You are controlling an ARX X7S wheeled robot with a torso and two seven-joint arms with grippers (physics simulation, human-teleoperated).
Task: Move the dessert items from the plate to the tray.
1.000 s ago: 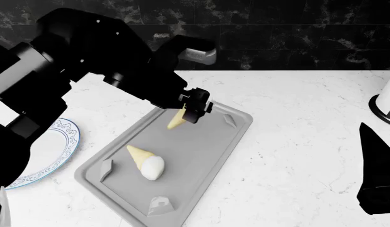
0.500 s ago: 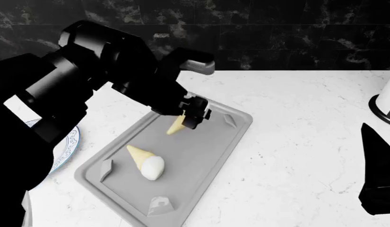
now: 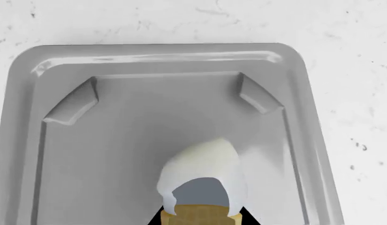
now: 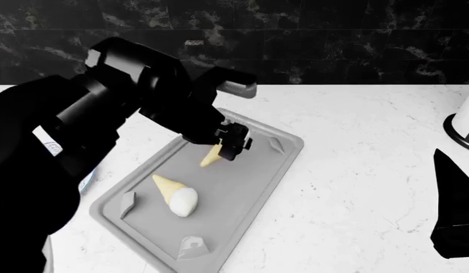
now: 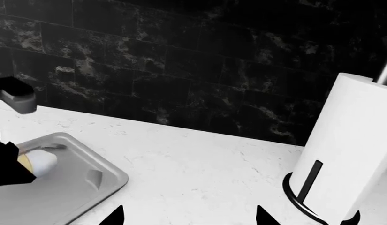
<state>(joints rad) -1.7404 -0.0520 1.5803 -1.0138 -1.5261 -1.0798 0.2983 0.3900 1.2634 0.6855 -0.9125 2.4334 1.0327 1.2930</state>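
My left gripper (image 4: 231, 142) is shut on an ice-cream cone (image 4: 211, 155) and holds it tilted just above the far half of the light-grey tray (image 4: 249, 193). In the left wrist view the held cone (image 3: 202, 187) shows its white scoop over the tray floor (image 3: 149, 122). A second pale yellow cone with a white scoop (image 4: 177, 195) lies on the tray nearer me. No separate white oval lump shows. My right gripper (image 5: 190, 218) is open and empty over the counter, far right of the tray.
The blue-rimmed plate (image 4: 88, 180) is almost hidden behind my left arm. A paper towel roll on a black stand (image 5: 350, 154) stands at the right.
My left gripper has come down and slightly toward me with the cone, closer to the tray floor. My left arm now covers more of the plate. The lying cone has not moved.
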